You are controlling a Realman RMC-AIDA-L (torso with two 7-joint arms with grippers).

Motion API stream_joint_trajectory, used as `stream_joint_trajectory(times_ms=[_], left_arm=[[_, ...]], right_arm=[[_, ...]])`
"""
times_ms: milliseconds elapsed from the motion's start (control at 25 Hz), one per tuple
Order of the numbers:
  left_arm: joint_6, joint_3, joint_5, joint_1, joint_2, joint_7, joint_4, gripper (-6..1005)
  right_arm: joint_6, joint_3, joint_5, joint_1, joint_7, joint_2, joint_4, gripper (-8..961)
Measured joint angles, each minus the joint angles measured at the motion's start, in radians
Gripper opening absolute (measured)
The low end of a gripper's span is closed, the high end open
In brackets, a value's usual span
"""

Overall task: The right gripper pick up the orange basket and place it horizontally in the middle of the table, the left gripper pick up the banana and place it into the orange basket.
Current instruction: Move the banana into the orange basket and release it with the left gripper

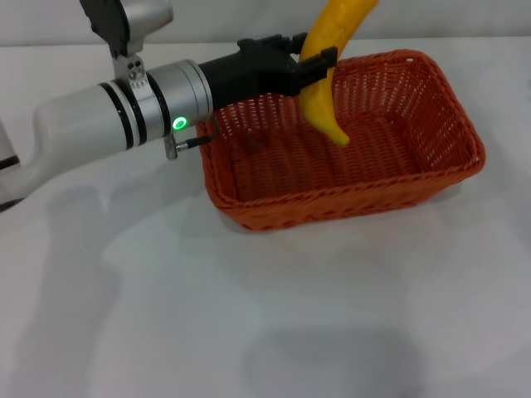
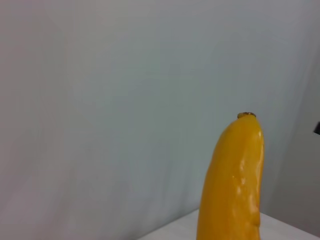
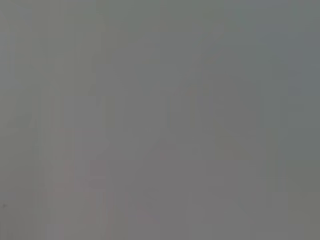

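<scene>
The orange basket [image 1: 348,141] lies lengthwise near the back edge of the white table [image 1: 265,315]. My left gripper [image 1: 314,68] reaches in from the left above the basket's back-left rim and is shut on the banana [image 1: 328,62]. The banana stands nearly upright, its lower tip hanging inside the basket above the woven floor. In the left wrist view the banana [image 2: 234,185] rises against a plain wall, dark stem tip uppermost. The right gripper is out of view; the right wrist view shows only a blank grey surface.
White tabletop stretches around the basket on all sides, with broad free room in front of it. My left arm [image 1: 124,112] crosses the upper left of the head view.
</scene>
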Motion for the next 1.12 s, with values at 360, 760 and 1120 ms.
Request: stream_joint_trajectory(times_ms=[360,760,1120], left_arm=[[0.027,0.000,0.029,0.027,0.000,0.010,0.007,599],[0.089,-0.002,-0.019,0.071,0.000,0.130,0.017,619],[0.132,-0.002,-0.102,0.105,-0.001,0.248,0.019,854]], right_arm=[[0.007,0.000,0.004,0.007,-0.023,-0.002,0.000,859],[0.017,0.012,0.004,0.008,-0.024,-0.002,0.002,859],[0.017,0.012,0.003,0.008,-0.024,-0.001,0.002,859]])
